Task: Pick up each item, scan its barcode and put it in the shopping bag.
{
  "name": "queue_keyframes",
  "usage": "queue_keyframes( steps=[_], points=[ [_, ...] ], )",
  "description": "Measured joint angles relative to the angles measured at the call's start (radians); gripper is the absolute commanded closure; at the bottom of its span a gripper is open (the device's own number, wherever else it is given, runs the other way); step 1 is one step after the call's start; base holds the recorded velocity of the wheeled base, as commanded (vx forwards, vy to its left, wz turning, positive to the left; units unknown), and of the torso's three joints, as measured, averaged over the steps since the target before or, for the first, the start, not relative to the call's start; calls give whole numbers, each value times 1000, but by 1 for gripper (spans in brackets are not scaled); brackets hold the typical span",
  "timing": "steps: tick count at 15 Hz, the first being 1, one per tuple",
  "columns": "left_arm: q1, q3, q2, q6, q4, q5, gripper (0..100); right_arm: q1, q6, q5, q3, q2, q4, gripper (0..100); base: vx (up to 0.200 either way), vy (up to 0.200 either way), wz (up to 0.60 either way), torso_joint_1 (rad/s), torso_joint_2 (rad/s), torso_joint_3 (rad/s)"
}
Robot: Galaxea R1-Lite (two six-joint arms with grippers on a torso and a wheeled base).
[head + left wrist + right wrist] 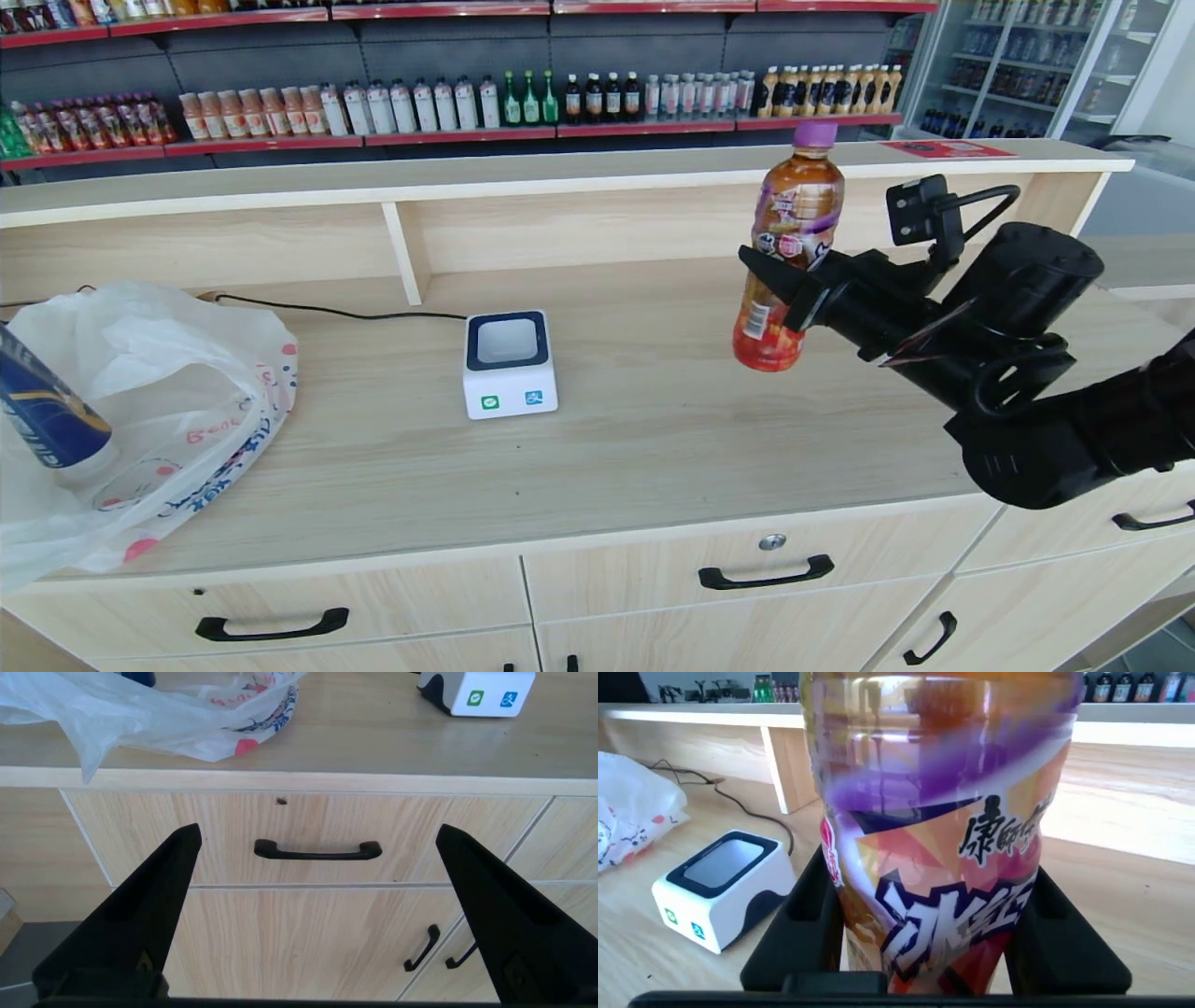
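Note:
My right gripper (780,285) is shut on an orange drink bottle (790,245) with a purple cap, held upright above the counter to the right of the scanner. Up close, the bottle (943,831) sits between the black fingers (799,924). The white barcode scanner (509,364) stands mid-counter, its dark window facing up; the scanner (724,889) lies off to the side of the bottle. The white plastic shopping bag (159,411) lies at the counter's left end with a blue item (47,411) in it. My left gripper (318,915) hangs open below counter level, facing the drawer front.
A black cable (327,310) runs along the counter behind the bag to the scanner. A raised wooden ledge (560,173) backs the counter. Drawers with black handles (766,574) line the front. Shelves of bottles (467,103) stand behind.

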State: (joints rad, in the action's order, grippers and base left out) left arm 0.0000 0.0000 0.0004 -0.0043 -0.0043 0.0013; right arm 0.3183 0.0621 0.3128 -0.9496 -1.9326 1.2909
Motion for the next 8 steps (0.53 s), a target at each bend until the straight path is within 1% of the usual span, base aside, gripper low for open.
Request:
queue_keyframes(
  steps=[4,8],
  points=[
    [0,0,0,0,0,0,0,38,13,-13,145,65,140,100,0,0,0,0,0,0],
    [0,0,0,0,0,0,0,139,21,-14,288,131,212,100,0,0,0,0,0,0]
  ],
)
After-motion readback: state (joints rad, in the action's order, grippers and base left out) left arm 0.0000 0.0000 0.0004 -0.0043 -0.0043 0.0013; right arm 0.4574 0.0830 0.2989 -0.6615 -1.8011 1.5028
